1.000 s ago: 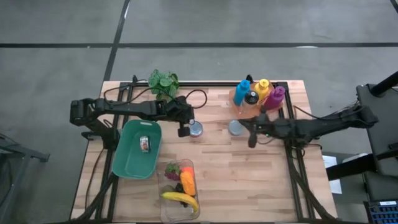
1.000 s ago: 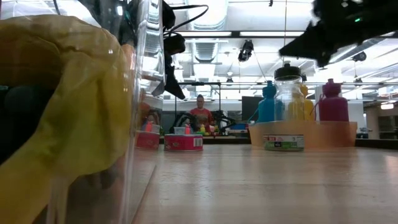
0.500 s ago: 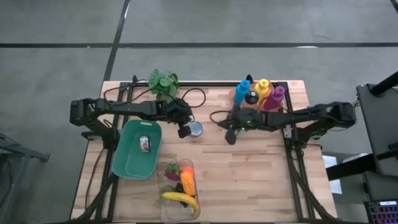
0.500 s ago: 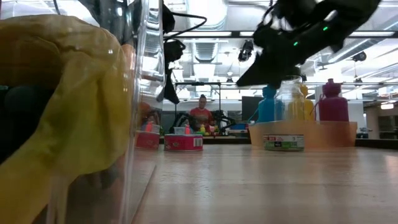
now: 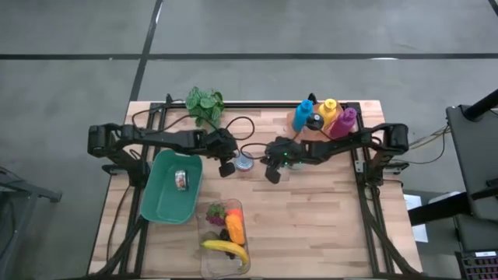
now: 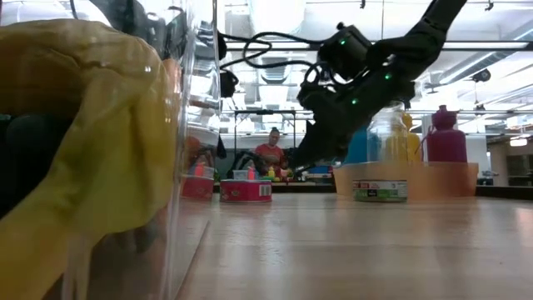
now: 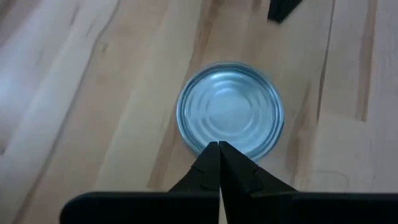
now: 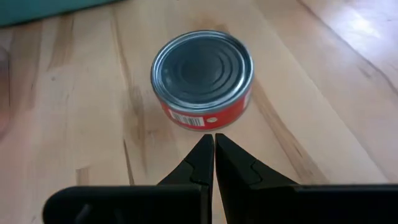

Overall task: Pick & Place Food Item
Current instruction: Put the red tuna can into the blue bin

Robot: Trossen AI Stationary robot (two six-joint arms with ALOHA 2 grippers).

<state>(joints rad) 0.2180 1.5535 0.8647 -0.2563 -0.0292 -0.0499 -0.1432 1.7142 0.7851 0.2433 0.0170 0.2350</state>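
Note:
A red-labelled can (image 5: 246, 162) stands upright on its base on the wooden table, its silver lid up (image 7: 230, 115) (image 8: 202, 78). My left gripper (image 5: 227, 169) is shut and hangs just left of the can and above it, its fingertips (image 7: 218, 146) over the can's near rim. My right gripper (image 5: 271, 177) is also shut. It slants down toward the can from the right, its tip (image 8: 214, 138) short of the can's label and off the table (image 6: 298, 167).
A green tray (image 5: 159, 204) holding another can (image 5: 181, 180) lies at the left. A clear box (image 5: 204, 260) of fruit sits near the front edge. Bottles (image 5: 327, 115) stand in a holder at the back right, a plant (image 5: 204, 103) at the back. Another can (image 6: 380, 191) stands by the holder.
My right gripper has swept from beside the bottles toward the table's left and down, tipping lower, and now sits close to the red can's right side. My left gripper has sunk a little toward the can and rolled. Both stay shut; the can has not moved.

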